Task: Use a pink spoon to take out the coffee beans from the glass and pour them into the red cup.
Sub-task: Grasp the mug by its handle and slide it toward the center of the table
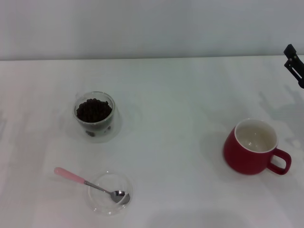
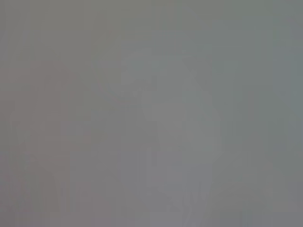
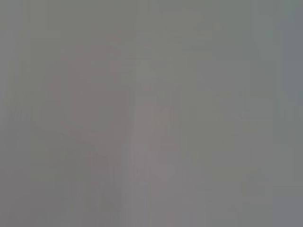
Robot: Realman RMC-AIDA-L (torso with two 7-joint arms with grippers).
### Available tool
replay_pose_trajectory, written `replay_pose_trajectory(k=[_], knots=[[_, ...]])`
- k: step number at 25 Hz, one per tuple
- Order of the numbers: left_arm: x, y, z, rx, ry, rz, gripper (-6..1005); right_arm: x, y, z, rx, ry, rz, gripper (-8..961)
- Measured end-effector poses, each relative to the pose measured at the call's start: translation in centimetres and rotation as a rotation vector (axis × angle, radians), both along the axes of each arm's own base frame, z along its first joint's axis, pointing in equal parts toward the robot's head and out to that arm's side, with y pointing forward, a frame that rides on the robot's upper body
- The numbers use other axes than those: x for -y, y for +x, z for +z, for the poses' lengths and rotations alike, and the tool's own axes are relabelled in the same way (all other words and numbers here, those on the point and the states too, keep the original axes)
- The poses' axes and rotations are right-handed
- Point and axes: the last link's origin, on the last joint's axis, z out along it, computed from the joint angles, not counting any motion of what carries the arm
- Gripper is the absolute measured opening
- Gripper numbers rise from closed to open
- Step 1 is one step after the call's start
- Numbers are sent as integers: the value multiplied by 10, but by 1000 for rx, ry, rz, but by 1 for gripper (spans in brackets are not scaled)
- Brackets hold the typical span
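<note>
In the head view the glass stands at the left middle of the white table, filled with dark coffee beans. The pink spoon lies near the front left, its metal bowl resting in a flat clear glass dish and its pink handle pointing left over the rim. The red cup stands upright at the right, empty, its handle to the right. A black part of my right gripper shows at the far right edge, far from everything. My left gripper is out of view. Both wrist views show only blank grey.
The white table runs back to a pale wall. Open tabletop lies between the glass and the red cup.
</note>
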Motion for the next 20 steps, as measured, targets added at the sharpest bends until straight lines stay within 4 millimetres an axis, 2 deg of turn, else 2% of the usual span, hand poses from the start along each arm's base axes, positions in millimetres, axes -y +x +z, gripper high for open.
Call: replay_pose_trajectory(k=[16, 20], knots=[[1, 0, -2, 8, -2, 4, 762, 0, 0, 0, 1, -3, 1, 865], [1, -1, -1, 10, 0, 7, 761, 5, 3, -1, 0, -9, -5, 863]])
